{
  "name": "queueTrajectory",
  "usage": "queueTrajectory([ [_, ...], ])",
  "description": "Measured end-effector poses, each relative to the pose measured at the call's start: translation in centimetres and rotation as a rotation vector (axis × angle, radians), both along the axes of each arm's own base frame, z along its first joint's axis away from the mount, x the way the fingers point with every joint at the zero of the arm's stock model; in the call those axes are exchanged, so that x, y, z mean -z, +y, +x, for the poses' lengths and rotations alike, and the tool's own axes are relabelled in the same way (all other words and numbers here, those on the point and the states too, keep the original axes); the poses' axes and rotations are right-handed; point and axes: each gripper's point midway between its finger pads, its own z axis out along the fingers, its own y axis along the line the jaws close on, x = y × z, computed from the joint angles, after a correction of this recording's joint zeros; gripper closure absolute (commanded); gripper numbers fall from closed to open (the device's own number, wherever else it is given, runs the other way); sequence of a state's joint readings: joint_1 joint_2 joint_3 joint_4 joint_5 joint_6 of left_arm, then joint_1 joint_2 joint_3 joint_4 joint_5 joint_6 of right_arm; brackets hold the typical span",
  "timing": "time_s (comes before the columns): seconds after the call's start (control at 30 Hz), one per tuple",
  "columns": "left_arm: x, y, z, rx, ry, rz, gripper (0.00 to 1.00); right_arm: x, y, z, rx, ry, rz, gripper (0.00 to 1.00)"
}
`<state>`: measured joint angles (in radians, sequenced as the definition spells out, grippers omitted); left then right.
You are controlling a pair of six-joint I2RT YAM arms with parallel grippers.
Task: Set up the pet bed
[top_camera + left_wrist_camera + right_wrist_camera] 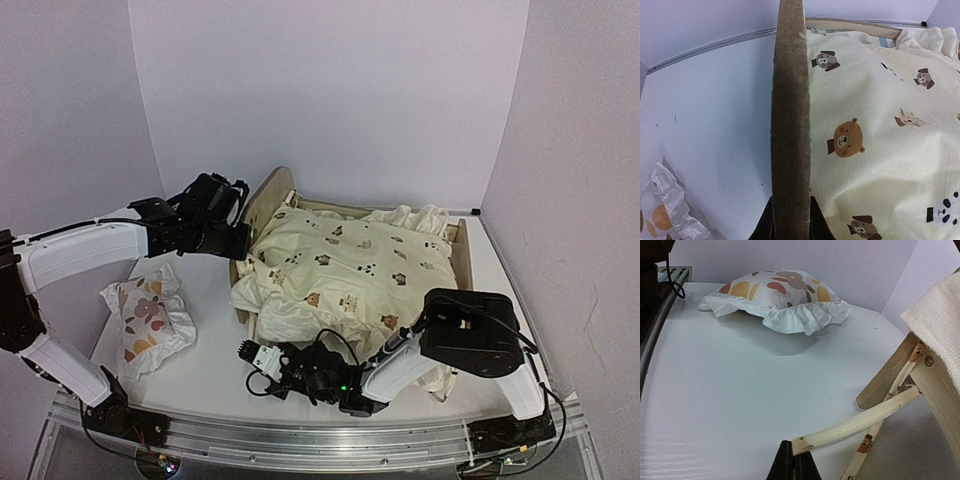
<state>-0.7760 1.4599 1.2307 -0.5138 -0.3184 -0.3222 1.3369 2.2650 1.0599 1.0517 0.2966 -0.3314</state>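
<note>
Left gripper [791, 220] clamped, arm [85, 250] stretched forward; right gripper [793, 460] pinched shut, folded low.

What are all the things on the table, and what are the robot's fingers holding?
light-wood pet bed frame: one, pale wood, middle of the table toward the back.
cream ruffled cushion with animal prints: one, cream, heaped on the bed frame.
cream cushion tie: one, cream, stretched from the bed's corner to the right fingers.
small white ruffled pillow with orange-brown prints: one, white, left of the bed.
white table: one, white, under everything.
left fingers: two, black, clamped on the edge of the bed's arched headboard.
right fingers: two, black, shut on the tie.
</note>
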Motion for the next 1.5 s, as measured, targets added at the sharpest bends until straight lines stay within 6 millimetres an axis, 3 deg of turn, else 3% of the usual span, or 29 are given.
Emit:
queueTrajectory([
  [0.27, 1.0, 0.3, -0.4, 0.003, -0.031, -0.027, 0.96, 0.7, -0.3, -0.2, 0.009, 0.028, -0.012, 1.00],
  [0.53, 0.6, 0.5, -0.5, 0.004, -0.070, -0.053, 0.52, 1.3, -0.6, -0.4, 0.015, 0.043, -0.022, 1.00],
  [0.63, -0.1, 0.6, -0.7, 0.007, -0.084, -0.072, 0.27, 2.3, -1.4, -0.5, 0.023, 0.053, -0.053, 1.00],
  [0.7, -0.6, 0.6, -0.9, 0.009, -0.088, -0.085, 0.19, 3.2, -1.9, -0.6, 0.029, 0.069, -0.087, 1.00],
  [0.83, -0.4, 1.2, -1.8, 0.006, -0.070, -0.092, 0.20, 3.6, -2.7, -0.9, 0.037, 0.116, -0.135, 1.00],
  [1.2, 1.5, 4.5, -6.4, -0.030, 0.028, -0.113, 0.37, -0.3, -2.3, -1.6, 0.030, 0.188, -0.183, 1.00],
  [1.37, 3.1, 5.5, -7.7, -0.044, 0.072, -0.112, 0.40, -4.4, -0.4, -1.5, 0.008, 0.186, -0.187, 1.00],
  [1.5, 3.3, 5.3, -8.3, -0.024, 0.087, -0.124, 0.37, -7.7, 0.9, -1.4, -0.013, 0.183, -0.172, 1.00],
])
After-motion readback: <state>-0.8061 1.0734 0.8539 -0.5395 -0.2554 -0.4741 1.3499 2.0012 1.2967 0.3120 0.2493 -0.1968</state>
